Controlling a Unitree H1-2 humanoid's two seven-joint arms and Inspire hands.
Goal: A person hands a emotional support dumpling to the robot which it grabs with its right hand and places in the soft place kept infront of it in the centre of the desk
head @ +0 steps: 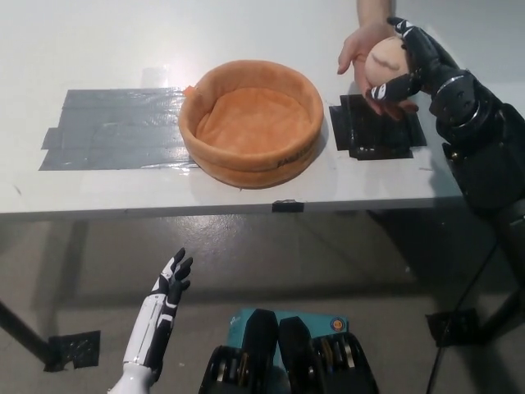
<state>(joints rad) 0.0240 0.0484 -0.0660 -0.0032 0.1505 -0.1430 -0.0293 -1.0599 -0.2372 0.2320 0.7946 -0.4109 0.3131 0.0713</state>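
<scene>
The emotional support dumpling [384, 64], a peach plush ball, sits at the desk's far right on a person's hand [355, 48]. My black right hand [417, 59] wraps it from the right, fingers curled over its top and a finger under its front. The person's palm still touches its left side. The soft place, a round orange plush basket [254, 167], stands in the centre of the desk, left of the dumpling, with nothing in it. My white left hand [166, 300] rests low at the lower left, below the desk's edge, fingers spread.
A black tape patch [373, 135] lies on the white desk [246, 193] under the dumpling. A grey tape patch [111, 130] lies left of the basket. A small black clip [289, 206] sits on the desk's front edge.
</scene>
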